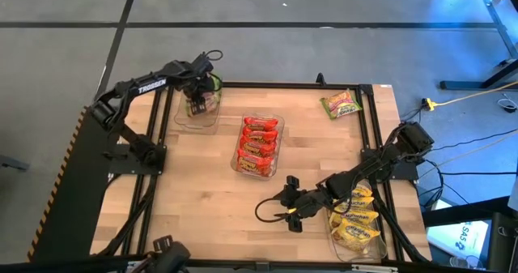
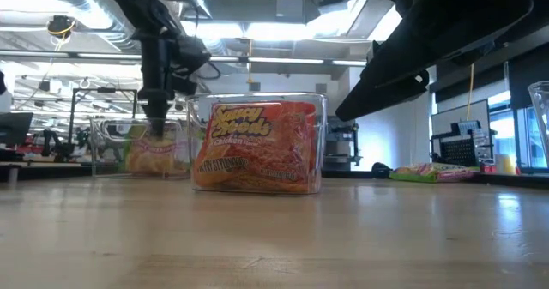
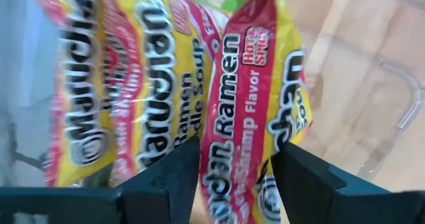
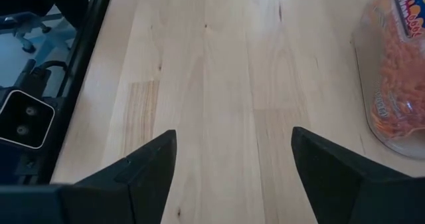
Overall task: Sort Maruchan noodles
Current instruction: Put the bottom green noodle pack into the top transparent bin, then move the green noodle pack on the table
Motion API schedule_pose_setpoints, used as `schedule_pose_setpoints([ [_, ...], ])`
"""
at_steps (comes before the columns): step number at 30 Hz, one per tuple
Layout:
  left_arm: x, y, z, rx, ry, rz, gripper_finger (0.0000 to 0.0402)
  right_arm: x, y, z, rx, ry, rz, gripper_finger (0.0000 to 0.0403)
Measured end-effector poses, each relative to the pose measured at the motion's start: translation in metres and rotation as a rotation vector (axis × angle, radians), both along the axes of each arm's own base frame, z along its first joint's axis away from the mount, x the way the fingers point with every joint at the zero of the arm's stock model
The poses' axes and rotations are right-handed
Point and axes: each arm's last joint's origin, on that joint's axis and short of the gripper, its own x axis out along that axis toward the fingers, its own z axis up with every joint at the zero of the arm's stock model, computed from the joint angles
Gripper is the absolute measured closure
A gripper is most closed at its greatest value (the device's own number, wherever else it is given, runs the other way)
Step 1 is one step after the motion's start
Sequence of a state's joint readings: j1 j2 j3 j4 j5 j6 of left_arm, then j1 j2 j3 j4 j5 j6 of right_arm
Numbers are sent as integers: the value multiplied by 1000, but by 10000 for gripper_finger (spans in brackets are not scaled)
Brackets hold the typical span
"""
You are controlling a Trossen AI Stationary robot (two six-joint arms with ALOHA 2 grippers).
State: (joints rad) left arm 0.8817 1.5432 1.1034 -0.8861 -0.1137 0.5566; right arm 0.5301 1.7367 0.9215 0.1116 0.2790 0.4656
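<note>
Overhead, a light wooden butcher-block table carries three clear plastic rectangular trays. The left tool hangs inside the far-left clear tray, pointing downward among upright packets. In the left wrist view, a crinkly yellow-and-red packet of shrimp-flavour Maruchan ramen stands between the tool's two dark fingers. The packet fills the space between the parted fingers; whether either one touches the wrapper cannot be told. Further yellow-and-red ramen packets stand just beside it in the same tray, pressed side by side.

The low view shows the left arm descending into that tray on the far side of the table, with the middle tray nearer the camera.

The middle clear tray holds a row of red ramen packets, seen end-on in the low view as an orange-red chicken-flavour packet.

The right tool hovers well above bare wood near the front of the table, its fingers spread wide with nothing between them. Just beside it, at the front right corner, the third clear tray contains stacked yellow ramen packets.

One green-edged ramen packet lies loose and flat near the far right corner, well apart from both tools.
</note>
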Motion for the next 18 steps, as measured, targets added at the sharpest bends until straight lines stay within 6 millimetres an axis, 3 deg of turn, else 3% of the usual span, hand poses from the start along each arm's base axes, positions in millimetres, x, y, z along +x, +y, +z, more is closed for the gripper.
schedule_pose_setpoints([
  [5, -7, 0, 15, 69, -56, 31, 224, 0, 0, 0, 2, -2, 0, 130],
  [13, -7, 0, 17, 75, -75, 73, 224, 1, 1, 1, 9, -13, 1, 130],
  [18, -4, -13, 40, 142, -172, 105, 224, 1, 1, 1, 25, -1, 25, 130],
])
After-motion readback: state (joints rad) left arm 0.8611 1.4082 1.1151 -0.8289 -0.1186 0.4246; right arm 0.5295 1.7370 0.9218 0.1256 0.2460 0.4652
